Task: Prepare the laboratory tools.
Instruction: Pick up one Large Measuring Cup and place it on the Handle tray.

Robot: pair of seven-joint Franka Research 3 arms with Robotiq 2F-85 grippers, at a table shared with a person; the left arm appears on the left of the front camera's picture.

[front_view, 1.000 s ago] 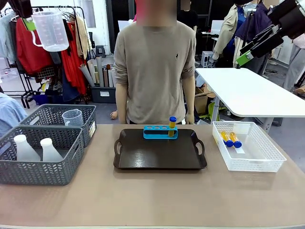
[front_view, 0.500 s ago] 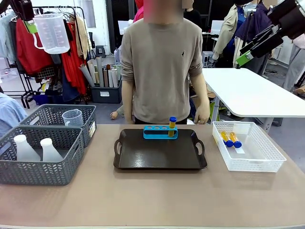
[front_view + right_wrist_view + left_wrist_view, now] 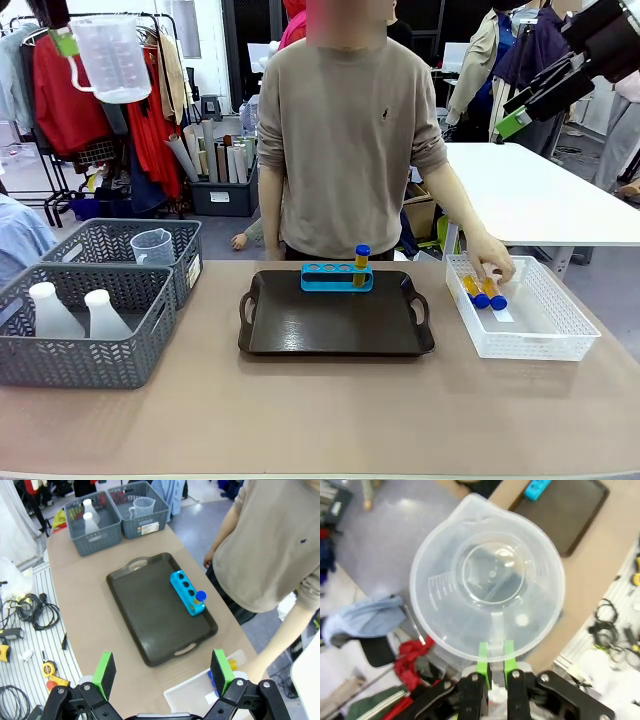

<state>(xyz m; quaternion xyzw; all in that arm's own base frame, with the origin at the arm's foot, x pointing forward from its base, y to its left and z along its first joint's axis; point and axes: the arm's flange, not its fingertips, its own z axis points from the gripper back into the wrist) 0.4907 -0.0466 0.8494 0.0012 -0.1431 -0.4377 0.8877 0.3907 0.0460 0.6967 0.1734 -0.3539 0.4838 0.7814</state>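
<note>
The left gripper (image 3: 492, 656) is clamped tight on the thin handle of the clear measuring beaker (image 3: 487, 577), a green pad on each side of the strip. From the front, it holds the measuring beaker (image 3: 112, 58) high at the far left, well above the grey baskets (image 3: 75, 360). The right gripper (image 3: 162, 672) stands wide with nothing between its pads, raised over the right side of the table (image 3: 320, 420).

On the table, a dark tray (image 3: 330, 338) sits in the middle, carrying a blue rack (image 3: 328, 277) with one blue-capped tube (image 3: 361, 264) upright at its right end. Two more tubes (image 3: 474, 288) lie in the white basket (image 3: 530, 345), where the person's hand (image 3: 492, 268) rests on them. The nearer grey basket holds two conical flasks (image 3: 52, 312), and the farther one holds a second beaker (image 3: 152, 246).

The likeliest trouble is the hold itself. The measuring beaker hangs from its handle alone, so a quick swing could make it pivot or slip, and from that height it would probably bounce off the table. Set down carelessly on the tray, it could knock the rack and tip the standing tube. If the right gripper came down towards the white basket, it could meet the person's hand.

Graduation marks (image 3: 437, 587) run down the wall of the measuring beaker, too fine to read. A white label (image 3: 193, 270) on the farther grey basket is also illegible.
</note>
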